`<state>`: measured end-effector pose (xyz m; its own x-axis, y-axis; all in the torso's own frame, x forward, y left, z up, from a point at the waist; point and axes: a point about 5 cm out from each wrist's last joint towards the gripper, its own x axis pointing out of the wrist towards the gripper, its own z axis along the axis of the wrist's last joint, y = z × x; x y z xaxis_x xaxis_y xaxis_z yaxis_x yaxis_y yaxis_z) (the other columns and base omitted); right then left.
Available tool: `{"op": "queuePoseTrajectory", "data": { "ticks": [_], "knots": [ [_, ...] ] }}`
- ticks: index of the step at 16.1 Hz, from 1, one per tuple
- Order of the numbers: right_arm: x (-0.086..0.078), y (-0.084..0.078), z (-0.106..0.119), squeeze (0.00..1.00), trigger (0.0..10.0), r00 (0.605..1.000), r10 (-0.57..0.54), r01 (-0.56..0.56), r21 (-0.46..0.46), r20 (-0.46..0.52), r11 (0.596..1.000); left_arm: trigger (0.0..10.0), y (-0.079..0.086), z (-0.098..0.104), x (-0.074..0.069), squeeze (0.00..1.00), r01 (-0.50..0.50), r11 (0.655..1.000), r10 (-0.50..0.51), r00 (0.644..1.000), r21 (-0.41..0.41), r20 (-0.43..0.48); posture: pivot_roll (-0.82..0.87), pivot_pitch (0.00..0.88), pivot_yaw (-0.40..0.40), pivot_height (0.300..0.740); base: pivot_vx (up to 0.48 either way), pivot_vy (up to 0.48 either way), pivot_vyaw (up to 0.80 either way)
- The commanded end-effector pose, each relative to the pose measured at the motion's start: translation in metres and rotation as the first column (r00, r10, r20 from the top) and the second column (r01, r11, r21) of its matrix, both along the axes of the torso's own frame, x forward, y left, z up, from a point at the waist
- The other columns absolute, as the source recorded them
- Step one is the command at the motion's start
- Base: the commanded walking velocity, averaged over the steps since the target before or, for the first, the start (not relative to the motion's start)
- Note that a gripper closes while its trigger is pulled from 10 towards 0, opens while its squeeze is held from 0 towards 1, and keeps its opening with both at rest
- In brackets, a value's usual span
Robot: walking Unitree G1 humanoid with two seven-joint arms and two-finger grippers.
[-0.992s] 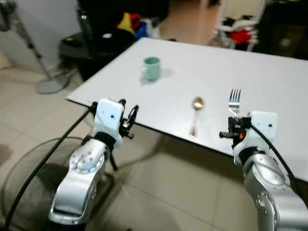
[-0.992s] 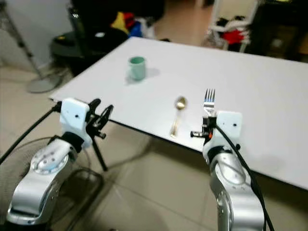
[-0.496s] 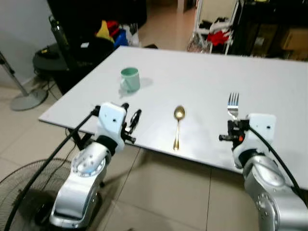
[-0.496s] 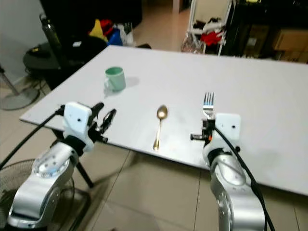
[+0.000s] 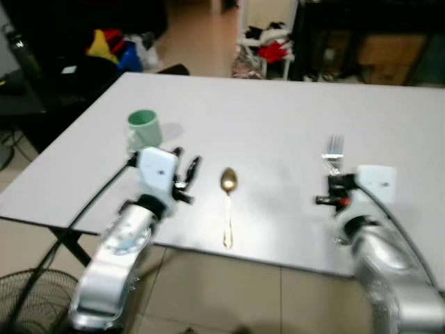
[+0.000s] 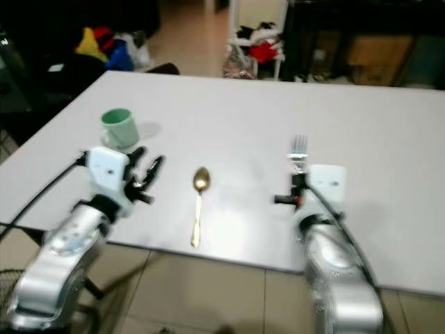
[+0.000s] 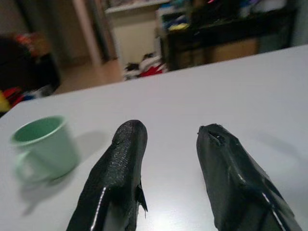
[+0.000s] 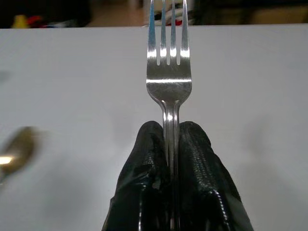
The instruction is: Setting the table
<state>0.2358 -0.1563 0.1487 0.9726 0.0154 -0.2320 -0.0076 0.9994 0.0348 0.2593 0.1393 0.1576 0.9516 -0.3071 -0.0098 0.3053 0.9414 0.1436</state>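
Right end effector (image 8: 172,139) clamped tight on fork (image 8: 168,72), tines toward 12 o'clock; left end effector (image 7: 168,144) open, empty. Best lowered flat onto surface (image 5: 278,118), parallel to spoon (image 5: 227,202) at 9 o'clock.

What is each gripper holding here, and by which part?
The right gripper is shut on the fork, clamping its handle just below the neck, tines pointing forward over the table. The left gripper is open and holds nothing.
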Motion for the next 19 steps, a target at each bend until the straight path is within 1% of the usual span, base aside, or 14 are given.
{"op": "queuePoseTrajectory", "data": {
  "ticks": [1, 4, 5, 6, 8, 9, 12, 19],
  "knots": [
    [-0.001, -0.002, 0.003, 0.0, 10.0, 1.0, 0.0, 0.0, -0.002, 0.011, 1.0, 10.0, -0.002, 0.001, 0.0, 0.0, 0.001, 1.0, -0.001, 1.0, -0.005, 0.001, 0.01, 0.0, 0.053, 0.74, 0.311, 0.0, 0.0],
    [-0.002, 0.0, 0.002, 0.0, 10.0, 1.0, 0.02, -0.02, 0.013, 0.0, 1.0, 10.0, -0.001, 0.0, 0.003, 0.0, -0.021, 1.0, 0.021, 1.0, -0.005, -0.007, 0.01, 0.0, 0.055, 0.74, 0.302, 0.0, 0.0],
    [-0.002, 0.001, 0.001, 0.0, 10.0, 1.0, 0.023, -0.023, 0.012, -0.008, 1.0, 10.0, -0.001, 0.001, 0.004, 0.0, -0.033, 0.999, 0.033, 0.999, -0.01, 0.008, 0.01, 0.0, 0.055, 0.74, 0.0, 0.0, 0.0],
    [-0.002, 0.0, 0.0, 0.0, 10.0, 1.0, 0.003, -0.003, 0.014, -0.011, 1.0, 10.0, -0.001, 0.002, 0.005, 0.0, -0.029, 1.0, 0.029, 1.0, 0.005, 0.011, 0.01, 0.0, 0.058, 0.74, 0.0, 0.0, 0.0],
    [-0.002, 0.0, 0.0, 0.0, 10.0, 1.0, 0.002, -0.002, 0.022, -0.018, 1.0, 10.0, -0.001, 0.002, 0.007, 0.0, -0.013, 1.0, 0.013, 1.0, 0.015, 0.005, 0.01, 0.0, 0.063, 0.74, 0.0, 0.0, 0.0],
    [-0.003, 0.001, -0.002, 0.0, 10.0, 0.999, 0.011, -0.01, 0.034, -0.036, 0.999, 10.0, -0.001, 0.002, 0.008, 0.0, -0.008, 1.0, 0.008, 1.0, 0.016, 0.004, 0.0, 0.0, 0.076, 0.74, 0.0, 0.277, 0.0],
    [-0.003, 0.001, -0.003, 0.0, 10.0, 0.999, 0.008, -0.006, 0.042, -0.043, 0.999, 10.0, -0.001, 0.002, 0.01, 0.0, -0.007, 1.0, 0.007, 1.0, 0.017, 0.004, 0.0, 0.0, 0.08, 0.74, 0.0, 0.372, -0.63],
    [0.001, 0.006, -0.003, 0.0, 10.0, 0.996, 0.06, -0.057, 0.044, -0.063, 0.997, 10.0, 0.003, 0.003, 0.011, 0.0, -0.02, 1.0, 0.02, 1.0, 0.02, 0.003, 0.02, 0.0, 0.073, 0.74, 0.0, 0.478, 0.0]
  ]
}}
